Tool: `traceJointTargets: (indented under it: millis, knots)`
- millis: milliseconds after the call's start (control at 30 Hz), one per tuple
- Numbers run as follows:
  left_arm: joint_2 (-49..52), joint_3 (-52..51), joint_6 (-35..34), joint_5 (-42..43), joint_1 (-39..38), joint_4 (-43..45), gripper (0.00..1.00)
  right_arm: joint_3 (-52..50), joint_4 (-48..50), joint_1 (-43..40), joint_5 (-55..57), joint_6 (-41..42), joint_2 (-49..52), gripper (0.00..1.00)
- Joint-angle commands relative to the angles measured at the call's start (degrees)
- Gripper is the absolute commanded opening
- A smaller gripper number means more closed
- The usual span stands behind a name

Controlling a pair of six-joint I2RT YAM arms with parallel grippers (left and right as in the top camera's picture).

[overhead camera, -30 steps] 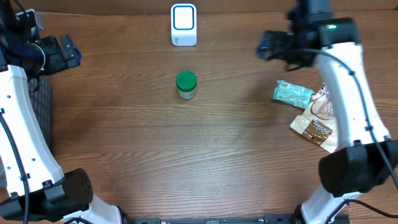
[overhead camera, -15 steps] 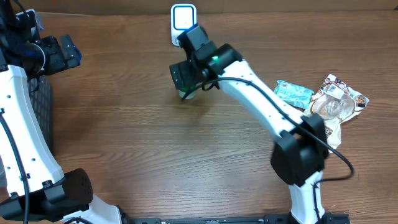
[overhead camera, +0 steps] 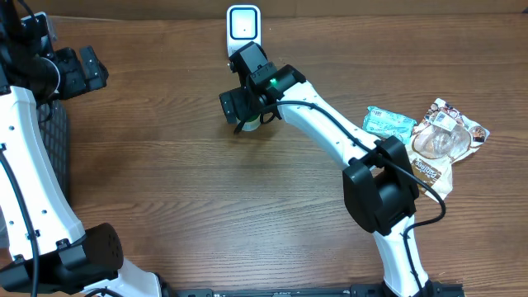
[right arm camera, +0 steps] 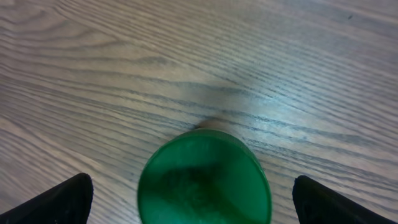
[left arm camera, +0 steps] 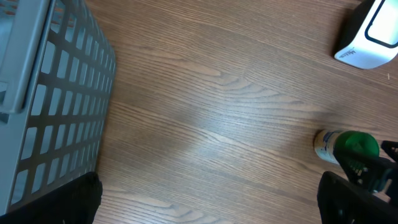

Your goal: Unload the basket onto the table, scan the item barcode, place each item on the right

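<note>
Progress is judged early: nothing has been gripped or scanned. The green-lidded jar (right arm camera: 204, 177) stands upright on the table (overhead camera: 165, 206), just near of the white scanner (overhead camera: 243, 22) at the far edge. The right tool (right arm camera: 199, 202) is held above it with its jaws wide, one finger on either side of the lid, neither seen touching. The left tool (overhead camera: 78, 70) is parked far left by the basket (left arm camera: 56, 124), also wide and empty. Closing, lifting and presenting the barcode to the scanner are all left.
</note>
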Motion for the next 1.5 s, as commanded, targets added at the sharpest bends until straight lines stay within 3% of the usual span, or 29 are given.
traceJointTargets:
  millis: [0,167,300,467,767,833,1033,1133,1300,1467]
  knots:
    - [0.0,-0.2,0.9,-0.2,-0.1,0.1,1.00,0.4,0.3,0.2,-0.6,-0.5,1.7,0.94]
    - [0.0,-0.2,0.9,-0.2,-0.1,0.1,1.00,0.4,0.3,0.2,0.1,-0.5,2.1,0.80]
    - [0.0,-0.2,0.9,-0.2,-0.1,0.1,1.00,0.4,0.3,0.2,0.1,-0.5,2.1,0.76]
    - [0.0,-0.2,0.9,-0.2,-0.1,0.1,1.00,0.5,-0.9,0.2,0.1,-3.3,0.1,0.59]
    - [0.0,-0.2,0.9,-0.2,-0.1,0.1,1.00,0.5,-3.1,0.2,0.0,-5.0,-6.5,0.52]
    - [0.0,-0.2,0.9,-0.2,-0.1,0.1,1.00,0.5,-6.1,0.2,-3.6,-12.7,-9.4,0.52]
    - [0.0,-0.2,0.9,-0.2,-0.1,0.1,1.00,0.4,-15.8,0.2,-9.0,-46.6,-10.7,0.62]
    - [0.0,-0.2,0.9,-0.2,-0.1,0.1,1.00,0.4,-19.5,0.2,-13.4,-57.6,-10.5,0.61]
    - [0.0,-0.2,0.9,-0.2,-0.1,0.1,1.00,0.4,-21.1,0.2,-18.5,-67.0,-10.5,0.53]
    - [0.0,-0.2,0.9,-0.2,-0.1,0.1,1.00,0.3,-21.1,0.2,-27.9,-72.3,-9.9,0.54]
